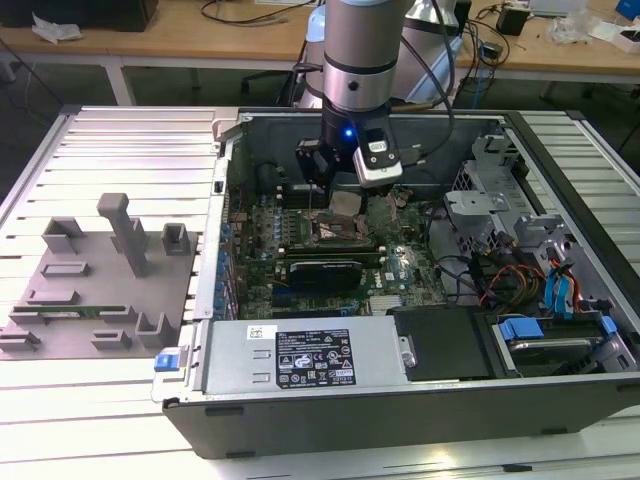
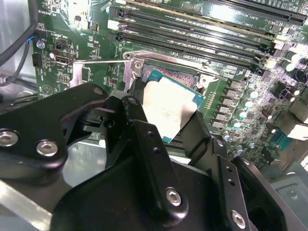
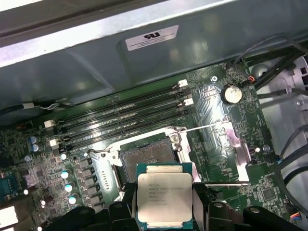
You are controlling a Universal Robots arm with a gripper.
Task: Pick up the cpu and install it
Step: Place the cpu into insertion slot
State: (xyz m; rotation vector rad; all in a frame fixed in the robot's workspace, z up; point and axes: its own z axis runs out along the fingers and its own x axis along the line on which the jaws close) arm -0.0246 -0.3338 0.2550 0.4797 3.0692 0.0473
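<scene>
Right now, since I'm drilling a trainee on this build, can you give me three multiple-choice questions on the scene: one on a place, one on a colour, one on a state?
1. Where is the cpu?
A. Seated in the socket
B. Lying loose on the motherboard
C. Held in the claw just above the motherboard

2. What colour is the motherboard?
A. Red
B. Green
C. White

3. What state is the socket in?
A. Open and empty
B. Closed over a chip
C. Covered by a cooler

Answers:
1 C: both wrist views show the cpu gripped by the claw, raised off the board beside the socket.
2 B: the board's surface is green in every view.
3 A: the first wrist view shows the socket's metal frame swung back and its dark bed bare.
</scene>
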